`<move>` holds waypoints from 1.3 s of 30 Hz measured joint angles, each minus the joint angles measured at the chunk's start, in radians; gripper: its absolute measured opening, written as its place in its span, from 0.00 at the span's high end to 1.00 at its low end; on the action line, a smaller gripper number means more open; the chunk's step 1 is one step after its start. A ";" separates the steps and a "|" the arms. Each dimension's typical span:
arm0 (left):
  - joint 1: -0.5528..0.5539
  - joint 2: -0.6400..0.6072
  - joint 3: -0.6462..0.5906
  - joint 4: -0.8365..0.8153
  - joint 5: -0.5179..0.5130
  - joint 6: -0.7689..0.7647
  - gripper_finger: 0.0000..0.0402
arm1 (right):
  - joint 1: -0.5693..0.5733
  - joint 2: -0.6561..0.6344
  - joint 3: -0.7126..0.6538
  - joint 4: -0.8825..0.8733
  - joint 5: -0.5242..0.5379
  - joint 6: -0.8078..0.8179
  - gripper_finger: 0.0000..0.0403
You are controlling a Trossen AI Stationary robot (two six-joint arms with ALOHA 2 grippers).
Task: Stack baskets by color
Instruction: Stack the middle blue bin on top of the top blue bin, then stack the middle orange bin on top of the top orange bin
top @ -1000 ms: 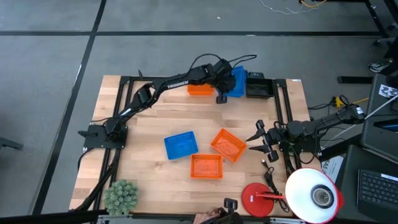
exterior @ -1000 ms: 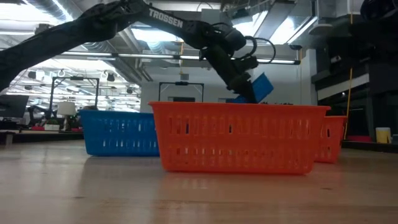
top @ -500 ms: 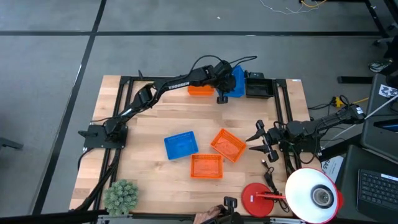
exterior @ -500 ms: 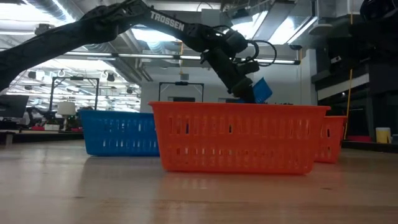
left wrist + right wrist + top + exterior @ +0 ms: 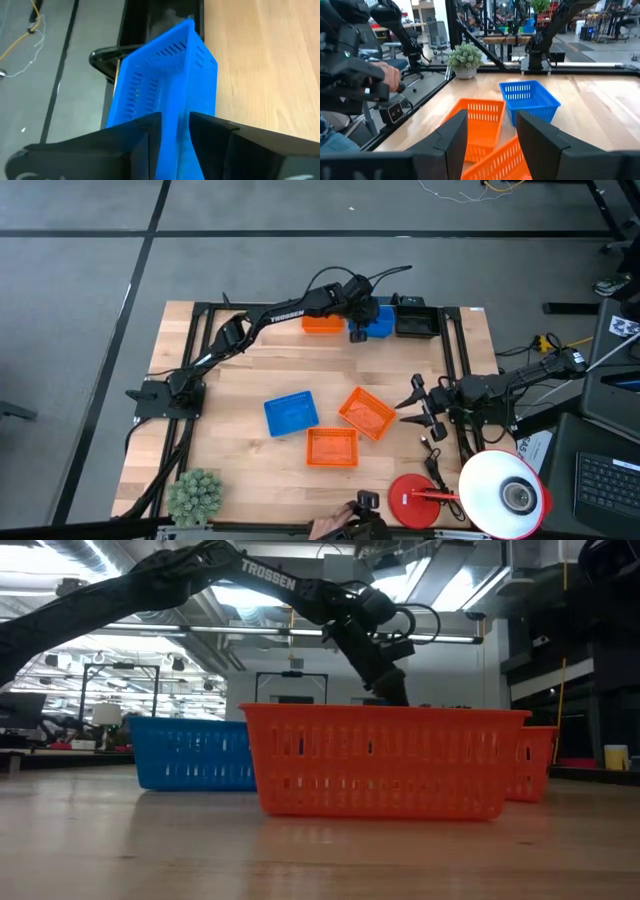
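At the table's far edge my left gripper (image 5: pixel 360 322) stands open, its fingers on either side of one wall of a blue basket (image 5: pixel 380 324). That basket lies between an orange basket (image 5: pixel 322 325) and a black basket (image 5: pixel 415 318). In the low view the left gripper (image 5: pixel 396 692) dips behind the rim of the front orange basket (image 5: pixel 385 760), which hides the blue one. Mid-table lie another blue basket (image 5: pixel 291 413) and two orange baskets (image 5: pixel 366 412) (image 5: pixel 332 447). My right gripper (image 5: pixel 420 406) waits open at the table's right edge. My left gripper straddles the blue basket's upright wall (image 5: pixel 175 125) from above at a slant, one finger (image 5: pixel 150 137) inside the basket and one outside. Whether the fingers touch the wall, I cannot tell. The basket lies down at the table's far edge.
A red round lamp base (image 5: pixel 415 500) and its white shade (image 5: pixel 505 492) stand at the near right corner. A green fuzzy plant (image 5: pixel 195 495) sits at the near left corner. A person's hand (image 5: pixel 340 527) shows at the near edge. Black frame rails (image 5: pixel 455 350) run along the table's sides.
My left gripper has opened. The blue basket, held tilted up a second ago, has dropped down flat at the far edge and in the low view has sunk out of sight behind the front orange basket. The gripper stays over it.
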 joint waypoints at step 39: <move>-0.051 0.000 -0.101 0.107 -0.188 0.077 0.77 | 0.000 0.000 0.000 -0.014 0.000 0.030 0.58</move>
